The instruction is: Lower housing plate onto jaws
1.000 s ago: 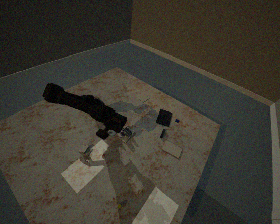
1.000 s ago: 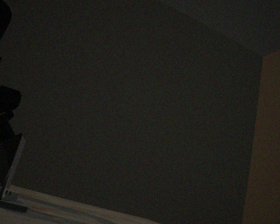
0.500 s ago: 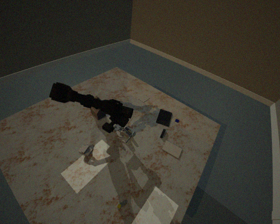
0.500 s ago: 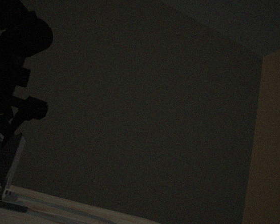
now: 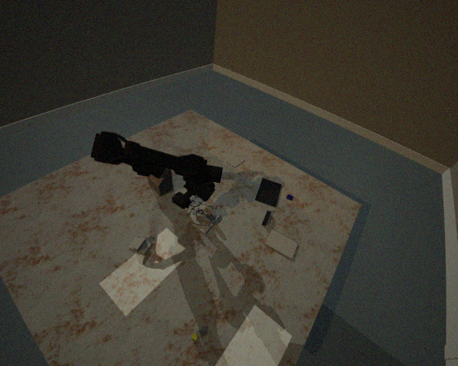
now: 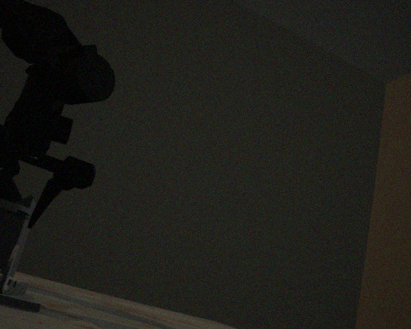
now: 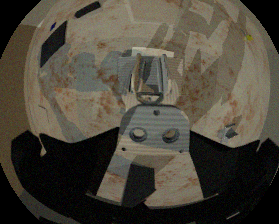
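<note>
The grey housing plate [image 7: 156, 124] [image 5: 195, 201], with two large round holes, is held across my fingers. My gripper [image 7: 153, 132] is shut on it, one dark fingertip at each side edge. The jaw assembly [image 7: 150, 82] [image 5: 207, 218] stands on the table just beyond the plate in the wrist view, with two upright bars side by side. The plate looks raised above the table, close to the assembly. Whether it touches the jaw stubs cannot be told. The exterior view shows one dark finger and a slanted panel [image 6: 19, 252] at its left edge, very dark.
A dark square [image 5: 268, 192] [image 7: 54, 44], a dark block [image 5: 266, 218] [image 7: 87, 9], a beige board [image 5: 282, 244] and a blue block [image 5: 290, 197] [image 7: 53, 26] lie right of the assembly. A grey piece [image 5: 144, 245] [image 7: 231, 131] lies left, a yellow block [image 5: 195, 336] [image 7: 249, 38] farther off.
</note>
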`<control>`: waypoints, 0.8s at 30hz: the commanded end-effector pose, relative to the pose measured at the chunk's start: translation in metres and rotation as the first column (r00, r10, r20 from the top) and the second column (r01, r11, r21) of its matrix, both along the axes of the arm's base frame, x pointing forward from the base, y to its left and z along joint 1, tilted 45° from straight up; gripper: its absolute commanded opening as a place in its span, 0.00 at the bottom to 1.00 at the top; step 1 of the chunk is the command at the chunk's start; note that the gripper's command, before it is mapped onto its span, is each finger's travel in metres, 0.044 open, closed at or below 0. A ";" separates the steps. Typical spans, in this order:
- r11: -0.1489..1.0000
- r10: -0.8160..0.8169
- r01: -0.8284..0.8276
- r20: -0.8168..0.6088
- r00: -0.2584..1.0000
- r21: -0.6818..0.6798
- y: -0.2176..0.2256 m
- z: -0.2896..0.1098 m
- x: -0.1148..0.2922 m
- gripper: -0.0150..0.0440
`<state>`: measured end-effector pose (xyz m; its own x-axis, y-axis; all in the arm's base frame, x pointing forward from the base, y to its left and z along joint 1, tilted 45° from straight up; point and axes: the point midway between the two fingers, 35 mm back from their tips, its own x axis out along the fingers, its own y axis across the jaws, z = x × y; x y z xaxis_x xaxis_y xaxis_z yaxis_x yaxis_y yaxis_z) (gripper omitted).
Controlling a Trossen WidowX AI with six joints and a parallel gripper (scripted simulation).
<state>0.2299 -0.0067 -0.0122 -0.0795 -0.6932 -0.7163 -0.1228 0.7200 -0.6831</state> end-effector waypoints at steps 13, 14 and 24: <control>1.000 -0.009 0.009 0.008 1.000 0.000 0.002 -0.002 -0.001 0.85; 1.000 -0.011 0.011 0.010 1.000 0.000 0.002 -0.002 -0.001 0.85; 1.000 -0.011 0.011 0.010 1.000 0.000 0.003 -0.003 -0.002 0.85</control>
